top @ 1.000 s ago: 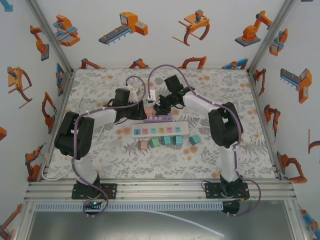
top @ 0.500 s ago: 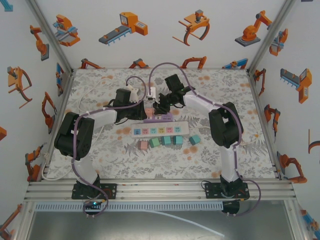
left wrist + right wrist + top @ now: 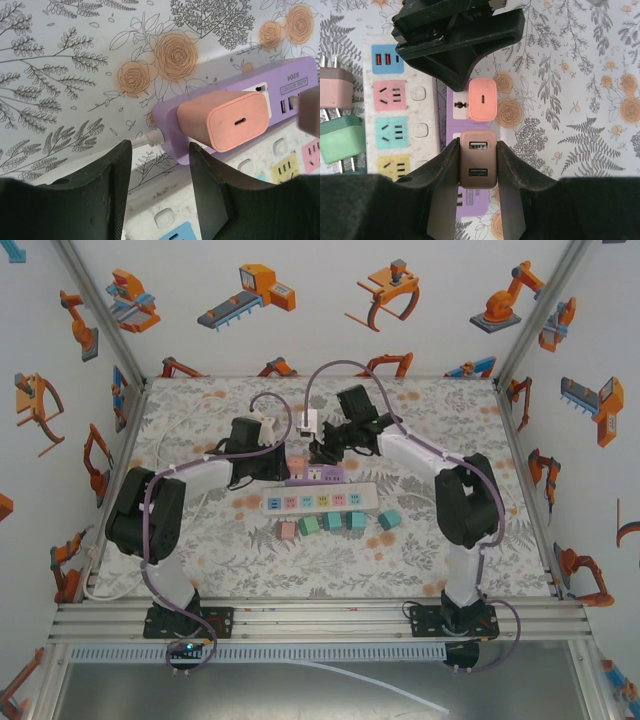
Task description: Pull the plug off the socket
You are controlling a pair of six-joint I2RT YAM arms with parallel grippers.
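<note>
Item: brown charger (image 3: 478, 160), a small two-port plug block held above the purple power strip (image 3: 480, 210), just beside a peach charger (image 3: 482, 99) seated in the next socket along. Its prongs have cleared the socket. Build, as judged: hard plastic shell, light, rigid, not fragile, with smooth and somewhat slippery faces; the only resistance should be prong friction. Best hold: the two flat side faces, low on the body, pulling straight out along the prongs without rocking. Right gripper (image 3: 478, 150): clamped on exactly those side faces. Left gripper (image 3: 160, 152): fingers spread and grasping nothing, poised at the cable end of the purple strip, where a white cable (image 3: 148, 137) enters. The strip itself looks light and likely to lift with the plug unless it is pinned down. Receptacles: the purple strip carries only the peach charger; the white power strip (image 3: 427, 102) alongside shows bare coloured sockets. Loose on the table (image 3: 440, 410), near the white strip: a pink plug (image 3: 335, 82) and a green plug (image 3: 340, 140).
</note>
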